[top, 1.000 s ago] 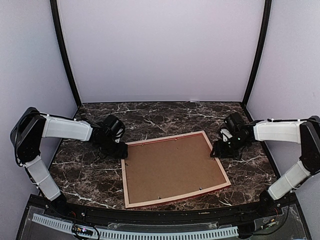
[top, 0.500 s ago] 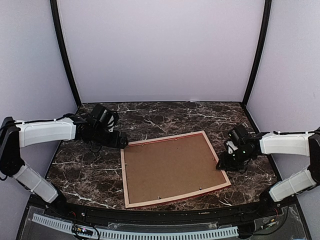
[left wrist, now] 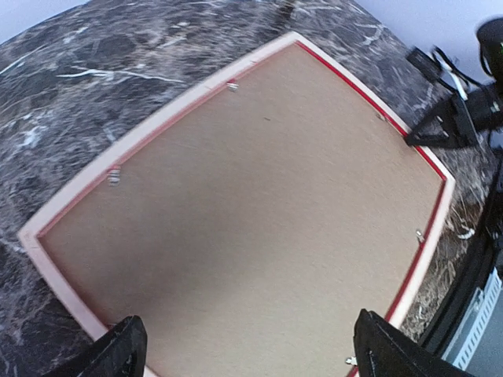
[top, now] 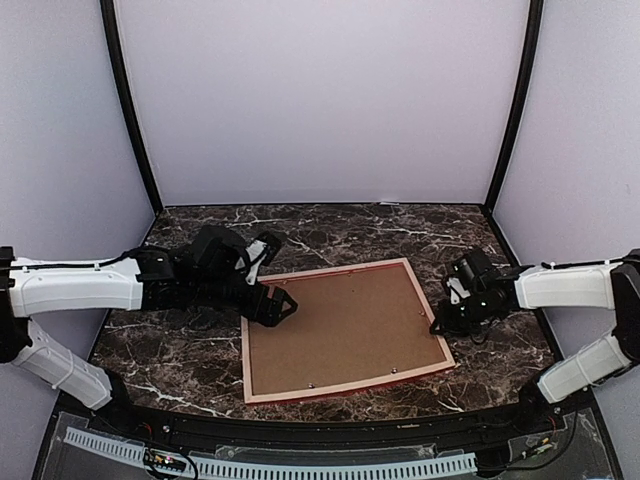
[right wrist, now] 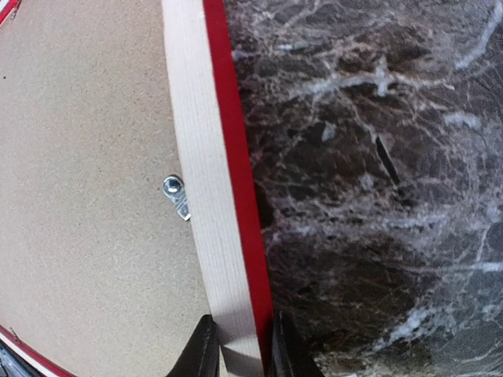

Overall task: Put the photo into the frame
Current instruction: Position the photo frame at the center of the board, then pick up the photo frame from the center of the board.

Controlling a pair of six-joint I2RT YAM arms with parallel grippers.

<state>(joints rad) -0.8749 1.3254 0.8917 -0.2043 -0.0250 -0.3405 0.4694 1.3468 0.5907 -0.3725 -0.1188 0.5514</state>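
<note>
The left gripper [top: 275, 307] had swung over the left edge of the frame [right wrist: 200, 157], jaws spread wide; the right gripper [right wrist: 240, 353] pinched its right rail.

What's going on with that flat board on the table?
Two robot arms are working on a picture frame lying face down on the marble table, with a brown backing board in it. The right arm's fingers pinch its right rail. The left arm's fingers hang wide open over its left side, holding nothing. No photo is visible.
</note>
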